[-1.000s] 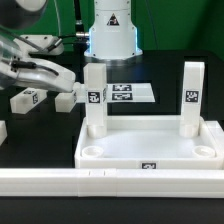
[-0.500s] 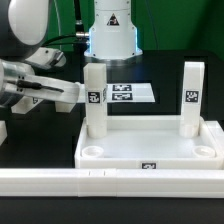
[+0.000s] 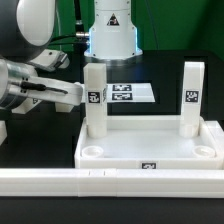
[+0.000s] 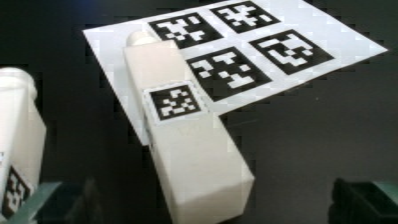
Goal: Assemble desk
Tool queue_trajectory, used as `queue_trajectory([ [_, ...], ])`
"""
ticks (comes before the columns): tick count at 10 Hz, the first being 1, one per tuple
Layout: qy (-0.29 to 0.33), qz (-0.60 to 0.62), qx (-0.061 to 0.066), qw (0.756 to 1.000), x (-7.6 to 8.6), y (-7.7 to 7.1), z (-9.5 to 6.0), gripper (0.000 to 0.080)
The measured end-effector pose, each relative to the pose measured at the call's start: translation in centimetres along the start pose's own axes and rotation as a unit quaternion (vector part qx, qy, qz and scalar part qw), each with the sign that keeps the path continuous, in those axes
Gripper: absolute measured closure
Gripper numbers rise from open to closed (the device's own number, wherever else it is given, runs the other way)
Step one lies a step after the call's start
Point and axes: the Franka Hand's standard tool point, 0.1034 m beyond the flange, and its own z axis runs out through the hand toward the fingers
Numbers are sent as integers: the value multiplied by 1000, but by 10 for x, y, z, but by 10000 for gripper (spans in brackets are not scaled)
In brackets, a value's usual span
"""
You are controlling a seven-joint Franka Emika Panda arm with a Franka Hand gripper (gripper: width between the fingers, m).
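Third leg is the job right now. My end effector is spread wide: in the wrist view I see one dark fingertip on each side of the loose leg, and neither is clearly touching it. So it is apart and holding nothing.

That leg lies flat on the black bench, tag face up, with its far end resting over a corner of the marker board. Another white piece sits just beside it, cut off by the frame edge, so I can't say which part it is.

In the exterior view the arm reaches in low from the exterior view's left, and its hand hides the loose leg from that camera. The tabletop sits near the front, rim up. One leg stands upright in its far socket on the exterior view's left, and a second leg stands in the far socket on the right. Both near sockets look empty.

By my reckoning we're about halfway, with two legs in and two to go. Next I want the fingers squared across the leg's flat sides and low enough for a firm bite, then closed. After that comes a lift clear of the board, a turn to upright, and a carry to a near socket.
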Motion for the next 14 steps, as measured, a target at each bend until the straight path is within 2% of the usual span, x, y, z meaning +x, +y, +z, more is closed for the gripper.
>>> queue_trajectory([
  [4,-2,-1,-6,1000,4,-5,25,150],
  [7,-6,6,-5,1000,4,-2,28,150],
  [9,-6,7,-5,1000,4,-2,28,408],
  [10,-6,7,-5,1000,4,-2,28,408],
  [11,-7,7,-5,1000,4,-2,28,514],
  [14,-6,7,-5,1000,4,-2,28,514],
])
